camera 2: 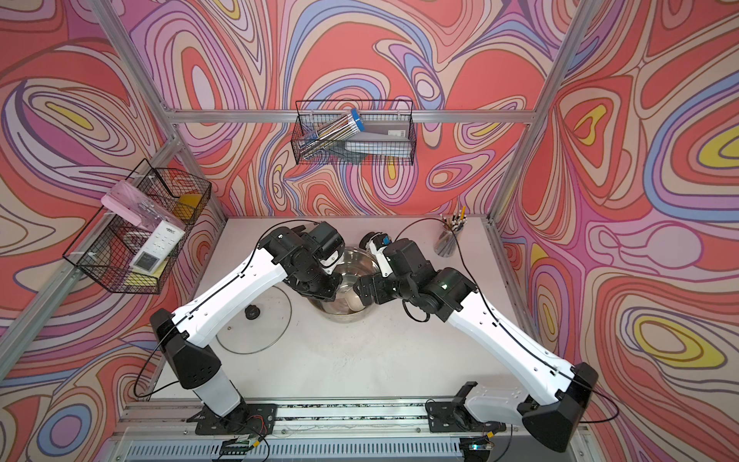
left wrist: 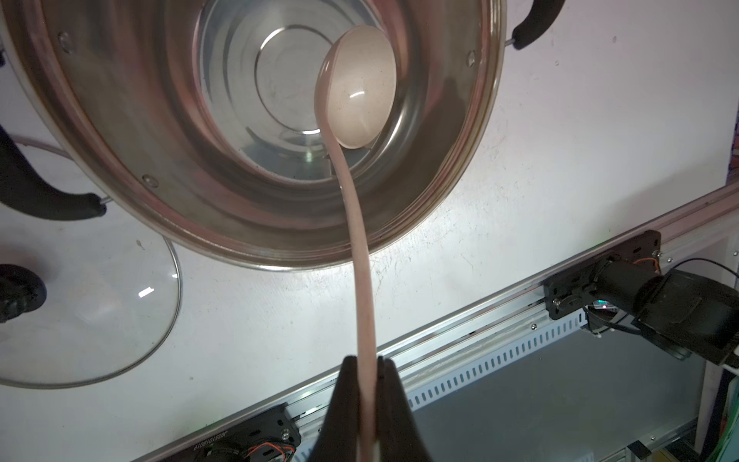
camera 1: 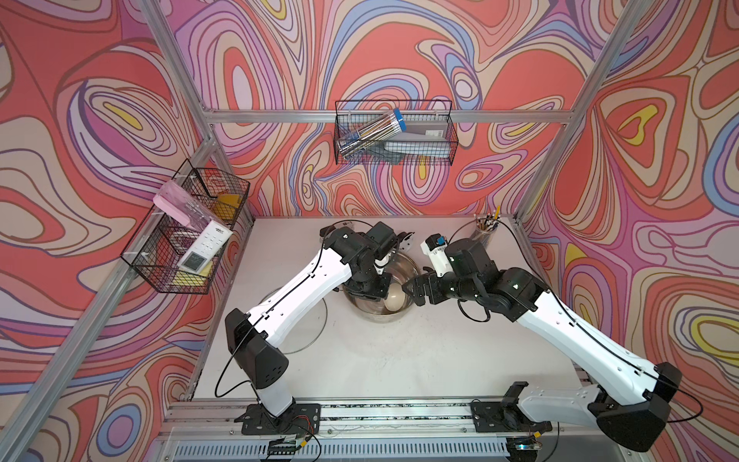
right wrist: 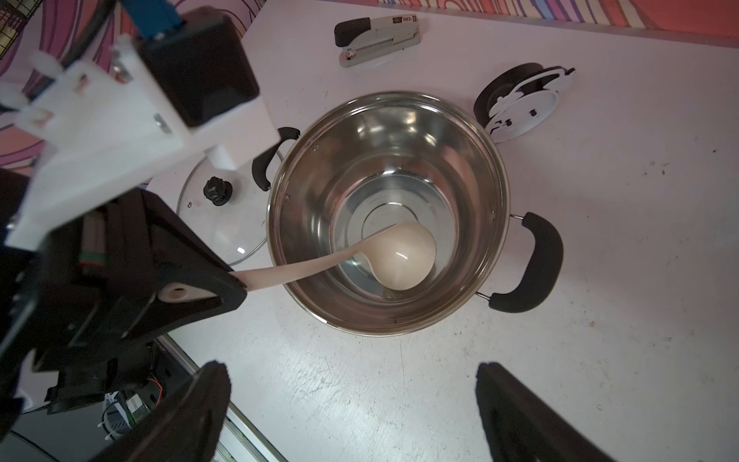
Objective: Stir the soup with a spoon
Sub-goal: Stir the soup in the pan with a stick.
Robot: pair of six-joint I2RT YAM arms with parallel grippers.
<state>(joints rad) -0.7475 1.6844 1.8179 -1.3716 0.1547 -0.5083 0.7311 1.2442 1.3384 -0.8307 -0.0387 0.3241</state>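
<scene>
White table (camera 1: 400, 360), swirl-print walls all round. Spoon (right wrist: 402, 256): bowl sits down inside the steel pot (right wrist: 304, 240), low and off-centre toward the arm-base side. Cannot tell whether it touches the bottom. Its handle rises over the rim into the left tool (left wrist: 366, 360), which is clamped tight on the handle's upper end. Right tool (right wrist: 350, 366) is spread wide with nothing in it, hovering near the pot's rim. Pot contents may be a thin clear liquid, cannot tell. Glass lid (camera 2: 256, 324) is off, flat on the table beside the pot. Stapler (right wrist: 378, 40) and reel (right wrist: 520, 104) lie behind the pot, pencil cup (camera 1: 486, 232) in the back corner; none involved.

Step, my read: stirring, with grasp and insertion done. Next calls for the left arm to circle the bowl low, clear of the wall. The pot is unheld and might slide.
</scene>
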